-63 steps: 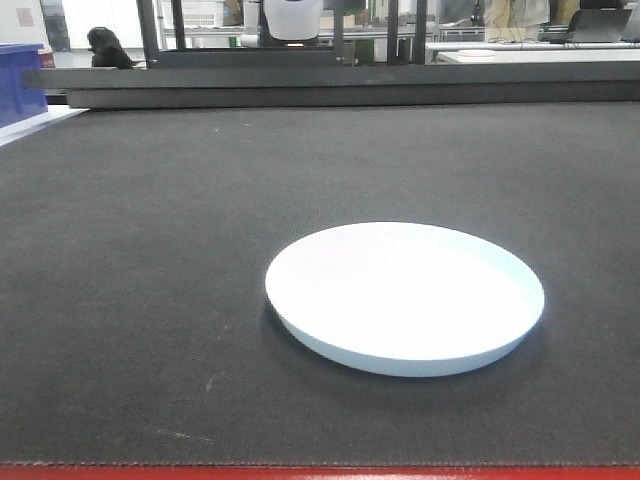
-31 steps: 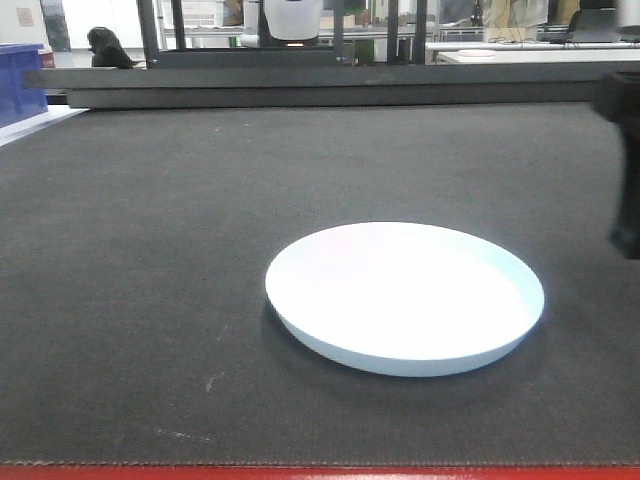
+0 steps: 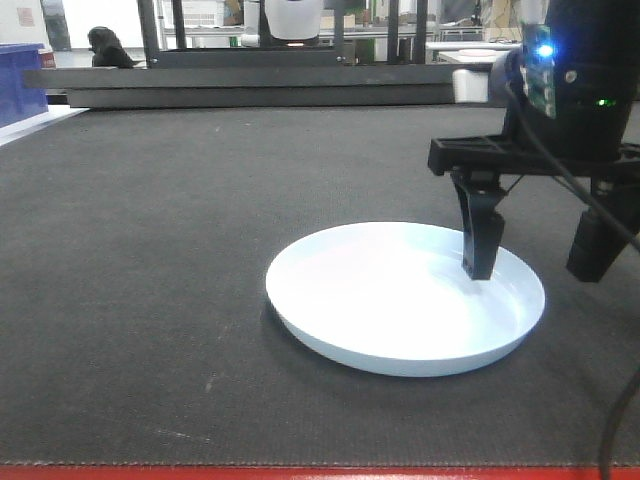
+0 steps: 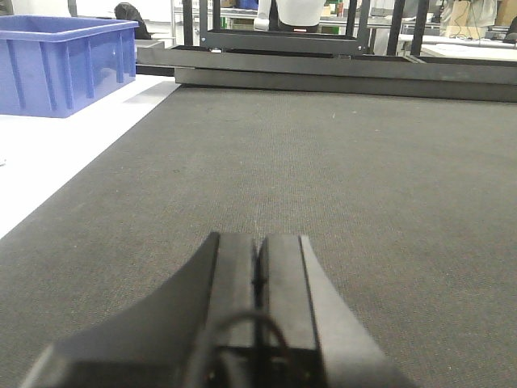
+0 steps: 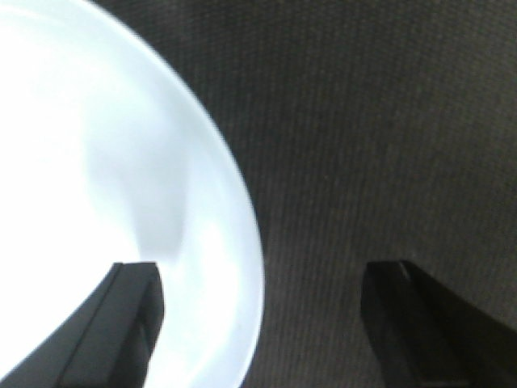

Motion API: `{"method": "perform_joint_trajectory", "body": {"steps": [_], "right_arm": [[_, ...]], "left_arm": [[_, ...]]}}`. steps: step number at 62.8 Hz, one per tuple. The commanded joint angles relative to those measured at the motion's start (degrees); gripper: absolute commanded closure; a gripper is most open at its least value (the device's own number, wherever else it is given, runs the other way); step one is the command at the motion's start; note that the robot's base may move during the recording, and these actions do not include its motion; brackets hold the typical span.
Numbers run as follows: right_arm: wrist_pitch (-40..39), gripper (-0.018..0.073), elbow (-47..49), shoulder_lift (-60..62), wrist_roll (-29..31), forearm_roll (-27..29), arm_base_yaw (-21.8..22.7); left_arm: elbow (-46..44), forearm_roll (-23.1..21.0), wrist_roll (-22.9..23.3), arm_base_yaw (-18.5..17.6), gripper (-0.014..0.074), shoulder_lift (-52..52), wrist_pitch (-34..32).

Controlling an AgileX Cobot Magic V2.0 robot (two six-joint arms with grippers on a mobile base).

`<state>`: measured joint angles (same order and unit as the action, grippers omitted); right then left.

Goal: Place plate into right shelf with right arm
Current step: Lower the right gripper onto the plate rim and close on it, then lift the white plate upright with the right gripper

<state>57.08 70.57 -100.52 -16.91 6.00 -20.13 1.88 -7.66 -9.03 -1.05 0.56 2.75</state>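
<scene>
Right hand (image 3: 535,270), spread wide, straddles the plate (image 3: 380,300) rim (left hand (image 4: 260,246) clenched).

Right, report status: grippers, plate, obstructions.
Left gripper shut, low over the mat. Right gripper open, straddling the rim of the plate, one finger inside, one outside. Plate flat on mat, not gripped. Nothing blocking the grasp.

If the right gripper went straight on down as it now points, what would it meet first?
Likely the plate: the right gripper is open astride its rim, one finger over the plate's floor, the other over the black mat. Depth is unclear.
</scene>
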Motion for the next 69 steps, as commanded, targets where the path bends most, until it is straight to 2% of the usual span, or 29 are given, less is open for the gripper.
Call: {"method": "perform_joint_trajectory", "body": {"steps": [1, 8, 20, 34, 43, 55, 69], "right_arm": [[-1.6, -0.0039, 2.0, 1.7, -0.1, 0.5, 0.1], [-2.2, 0.0027, 2.0, 1.1, -0.4, 1.0, 0.1], [-3.3, 0.0243, 2.0, 1.0, -2.7, 1.2, 0.1], [-3.3, 0.0384, 2.0, 1.0, -2.7, 1.1, 0.1], [-2.7, 0.0512, 2.0, 1.1, -2.6, 1.1, 0.1], [-2.0, 0.0506, 2.0, 4.3, -2.4, 1.1, 0.1], [-3.9, 0.0506, 2.0, 14.6, -0.3, 0.6, 0.3]], "left_arm": [[0.6, -0.5, 0.4, -0.1, 0.0724, 0.6, -5.2], [0.6, -0.5, 0.4, -0.1, 0.0724, 0.6, -5.2], [0.6, -0.5, 0.4, -0.1, 0.0724, 0.6, -5.2], [0.6, -0.5, 0.4, -0.1, 0.0724, 0.6, -5.2], [0.6, -0.5, 0.4, -0.1, 0.0724, 0.6, -5.2], [0.6, -0.5, 0.4, -0.1, 0.0724, 0.6, -5.2], [0.6, -0.5, 0.4, -0.1, 0.0724, 0.6, -5.2]]}}
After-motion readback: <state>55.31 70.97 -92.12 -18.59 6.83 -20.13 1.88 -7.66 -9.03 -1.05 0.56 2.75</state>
